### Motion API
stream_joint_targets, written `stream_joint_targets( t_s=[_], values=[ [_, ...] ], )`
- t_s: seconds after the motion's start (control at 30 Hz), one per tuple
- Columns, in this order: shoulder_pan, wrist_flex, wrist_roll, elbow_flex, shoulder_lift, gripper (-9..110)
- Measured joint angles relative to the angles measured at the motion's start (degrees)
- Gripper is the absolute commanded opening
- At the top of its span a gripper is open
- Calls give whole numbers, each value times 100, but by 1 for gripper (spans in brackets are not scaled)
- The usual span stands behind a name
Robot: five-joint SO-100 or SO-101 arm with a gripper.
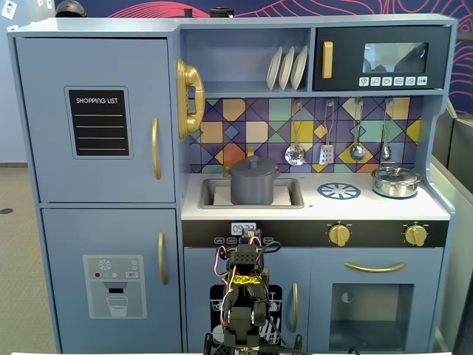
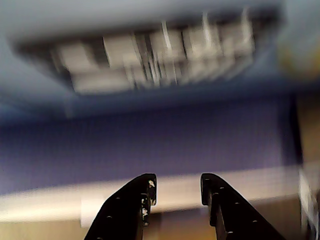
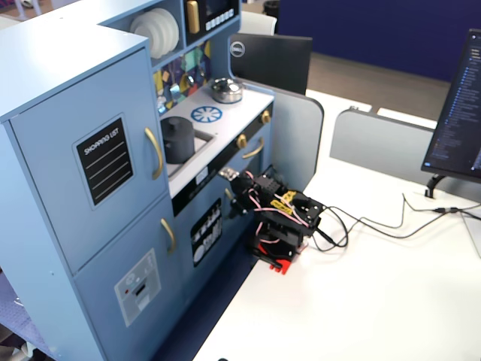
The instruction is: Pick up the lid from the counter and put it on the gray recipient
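We find the lid [image 1: 253, 163] seated on the gray pot [image 1: 254, 186] in the sink. The gripper [image 2: 176, 189], jaws apart and empty, sits folded low; any careless reach risks knocking the lid off.

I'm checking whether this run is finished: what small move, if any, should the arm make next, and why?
Probably none beyond staying folded: the lid already appears to sit on the gray pot in the sink, and the gripper is empty, jaws apart, with the arm tucked low, away from the counter.
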Motion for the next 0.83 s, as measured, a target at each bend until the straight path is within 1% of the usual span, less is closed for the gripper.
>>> stream_joint_targets(
  t_s=[0.1, 0.17, 0.3, 0.83],
  values=[
    [-26, 756, -114, 9, 9, 2],
    [0, 932, -246, -44, 53, 3],
    [35, 940, 114, -114, 105, 4],
    [9, 940, 114, -149, 105, 5]
  ],
)
